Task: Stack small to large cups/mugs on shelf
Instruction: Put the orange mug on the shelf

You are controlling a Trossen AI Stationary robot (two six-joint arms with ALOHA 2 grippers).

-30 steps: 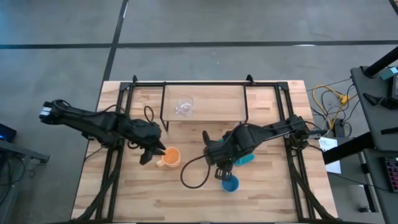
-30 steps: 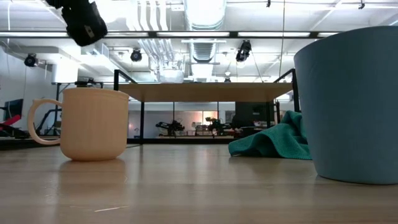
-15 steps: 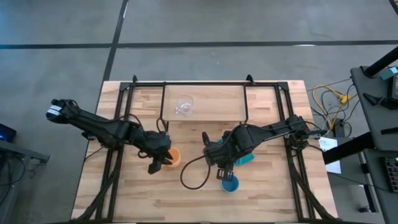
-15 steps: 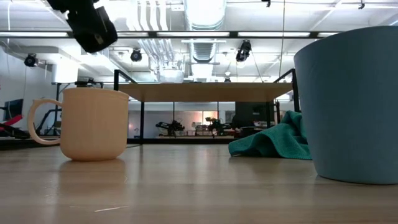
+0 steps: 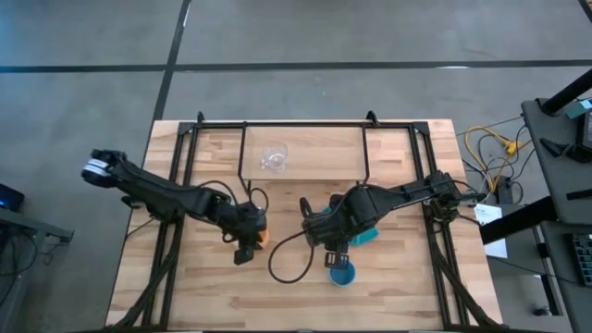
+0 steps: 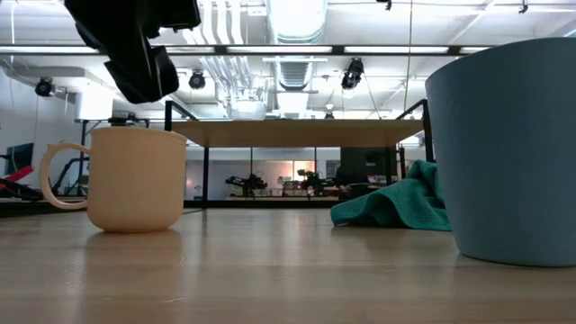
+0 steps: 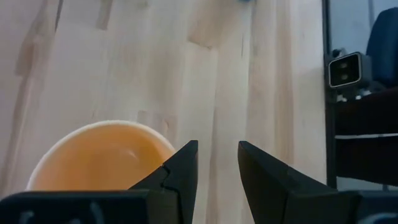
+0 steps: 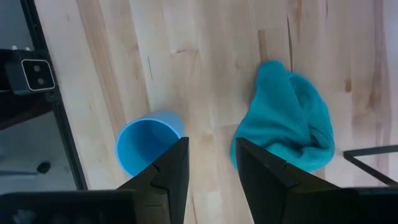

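Observation:
The orange mug (image 5: 262, 235) stands upright on the wooden table, handle toward the left in the low view (image 6: 135, 180). My left gripper (image 5: 247, 248) hovers open above it; in the left wrist view my gripper (image 7: 217, 152) is just beside the mug's rim (image 7: 102, 155). The blue cup (image 5: 342, 275) stands near the table's near edge. My right gripper (image 5: 330, 258) hangs open above the table between the cup (image 8: 146, 144) and the teal cloth (image 8: 286, 124). The clear glass cup (image 5: 274, 158) stands on the shelf (image 5: 314, 153).
The teal cloth (image 5: 365, 237) lies crumpled to the right of my right gripper. The shelf (image 6: 297, 133) stands on black legs at the table's far side. A black cable (image 5: 287, 264) loops from my right arm above the table between mug and blue cup. Bare wood lies along the near edge.
My left gripper has moved toward the table's right and somewhat toward its near edge, from beside the orange mug's handle to above the mug, now covering most of it in the high view. The mug, the blue cup and my right arm have stayed put.

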